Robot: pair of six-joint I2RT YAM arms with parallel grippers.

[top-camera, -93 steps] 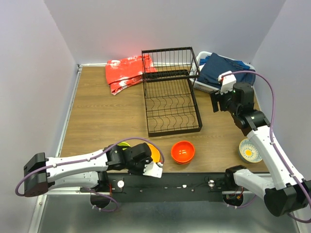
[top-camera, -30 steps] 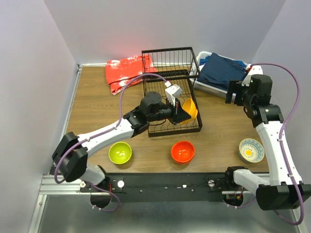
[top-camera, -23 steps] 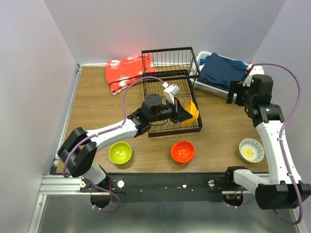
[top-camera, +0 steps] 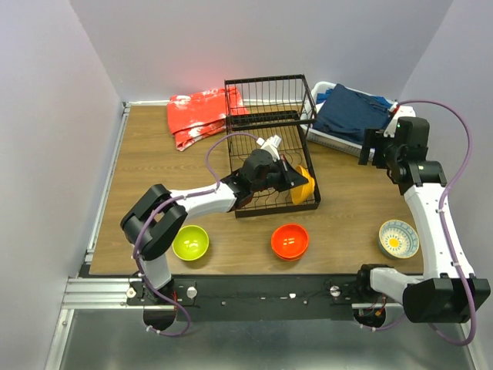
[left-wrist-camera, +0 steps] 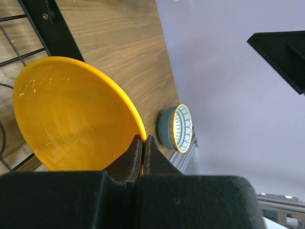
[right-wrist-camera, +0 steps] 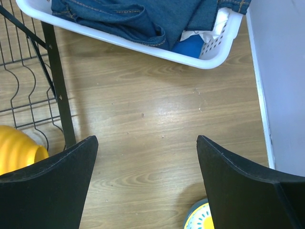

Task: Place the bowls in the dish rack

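Top external view, your stock: wood-grain table (top-camera: 154,185) boxed by pale walls. Black wire dish rack (top-camera: 271,166) stands mid-table. Your left gripper (left-wrist-camera: 144,139) is clenched on the rim of the yellow-orange bowl (top-camera: 303,185), tilted over the rack's near right corner. Your right gripper (right-wrist-camera: 146,139) hangs spread wide, holding nothing, near the white basket (right-wrist-camera: 119,40) of blue cloth (top-camera: 350,112). Lime green bowl (top-camera: 190,242), red-orange bowl (top-camera: 290,240) and patterned bowl (top-camera: 397,238) sit along the near edge. Red cloth (top-camera: 200,116) lies left of the rack's rear.
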